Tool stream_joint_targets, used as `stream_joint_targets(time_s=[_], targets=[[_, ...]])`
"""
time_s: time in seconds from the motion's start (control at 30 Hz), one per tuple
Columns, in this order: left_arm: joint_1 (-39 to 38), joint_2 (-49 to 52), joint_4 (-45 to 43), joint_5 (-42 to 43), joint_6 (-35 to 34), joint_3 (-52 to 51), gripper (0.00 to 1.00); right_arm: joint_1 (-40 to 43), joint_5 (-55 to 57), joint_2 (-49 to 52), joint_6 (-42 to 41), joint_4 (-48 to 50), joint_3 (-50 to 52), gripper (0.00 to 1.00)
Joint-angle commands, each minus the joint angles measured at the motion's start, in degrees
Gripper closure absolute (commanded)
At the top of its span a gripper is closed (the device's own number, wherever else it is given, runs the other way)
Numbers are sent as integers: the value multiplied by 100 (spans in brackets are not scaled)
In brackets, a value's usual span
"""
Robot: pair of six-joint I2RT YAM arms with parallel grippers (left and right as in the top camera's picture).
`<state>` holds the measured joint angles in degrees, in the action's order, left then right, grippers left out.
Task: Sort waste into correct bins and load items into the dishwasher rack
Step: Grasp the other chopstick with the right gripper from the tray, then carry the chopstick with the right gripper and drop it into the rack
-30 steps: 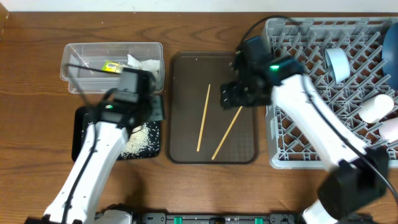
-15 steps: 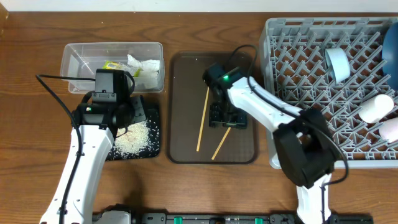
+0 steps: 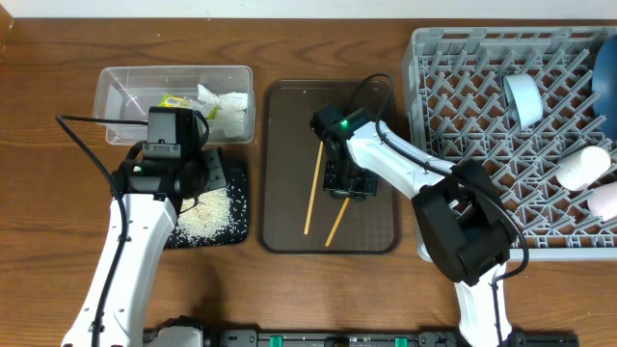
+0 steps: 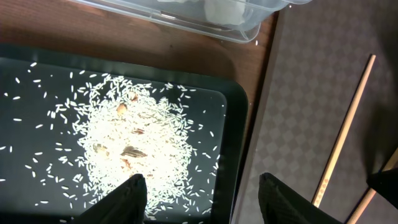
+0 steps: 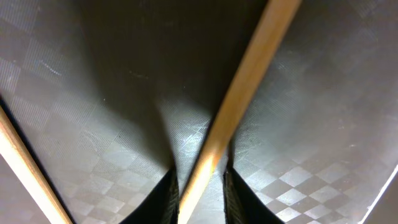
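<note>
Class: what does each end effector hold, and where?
Left end effector: nothing. Right end effector straddles one chopstick toward its far end; grip unconfirmed.

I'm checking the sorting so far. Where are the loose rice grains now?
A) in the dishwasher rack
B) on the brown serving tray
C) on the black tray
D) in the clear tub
C: the left wrist view shows the rice grains heaped on the black tray.
</note>
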<state>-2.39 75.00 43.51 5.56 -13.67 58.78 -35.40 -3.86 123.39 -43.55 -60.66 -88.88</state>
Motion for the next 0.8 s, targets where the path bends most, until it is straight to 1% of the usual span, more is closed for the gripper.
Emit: stream_joint_targets(time_s=[0.0,0.07,0.13,0.23,0.4,0.53,0.57,0.63,0.77], targets=[[24,-9,17,-90,26,4,40,-52,190,114,-52,28,-24,85],[24,-9,17,-90,24,4,40,-50,260,114,-7,28,-24,90],[24,-9,17,-90,26,4,40,-37,254,111,109,68,-24,99],[24,-9,17,-90,26,4,40,26,140,85,280,63,-28,99],[24,-9,17,-90,24,4,39,236,50,-238,951,44,-140,99],[24,-9,17,-90,26,4,39,518,103,-859,1657,48,-374,99],[24,-9,20,-90,26,4,36,616,103,-1060,1895,48,-448,99],[24,-9,17,-90,26,4,36,804,105,-1408,2330,44,-546,99],[24,-9,17,-90,24,4,36,1346,103,-2129,3067,15,-605,99]])
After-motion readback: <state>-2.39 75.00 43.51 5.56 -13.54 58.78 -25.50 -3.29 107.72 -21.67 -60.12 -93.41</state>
